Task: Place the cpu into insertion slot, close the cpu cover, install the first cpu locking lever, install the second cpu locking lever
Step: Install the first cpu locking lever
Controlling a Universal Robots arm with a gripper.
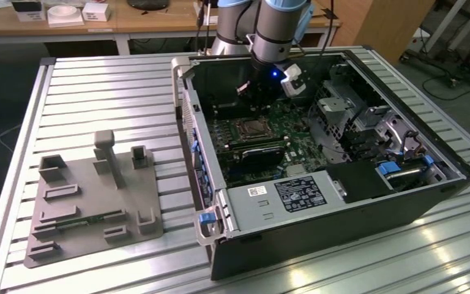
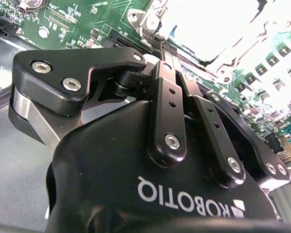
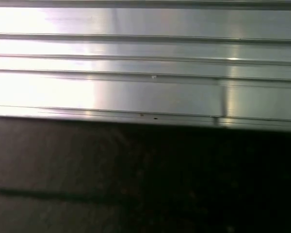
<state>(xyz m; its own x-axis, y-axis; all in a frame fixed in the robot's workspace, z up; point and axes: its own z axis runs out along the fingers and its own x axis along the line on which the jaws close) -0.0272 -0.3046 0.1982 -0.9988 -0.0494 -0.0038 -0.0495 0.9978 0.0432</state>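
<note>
Inside the open computer case (image 1: 317,184), the gripper (image 2: 167,51), fingers pressed together and seemingly holding nothing, hovers just beyond the insertion slot (image 1: 253,129), close enough to work its levers.

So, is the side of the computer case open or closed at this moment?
Open. In the exterior view the computer case lies on its side with no panel on top, so the green circuit board shows, and the gripper reaches inside.

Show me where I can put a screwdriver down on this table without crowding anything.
Free: the slatted table between its far edge and the grey fixture tray, and the near strip in front of the computer case. Crowded: inside the case, where the gripper hangs over the green circuit board.
</note>
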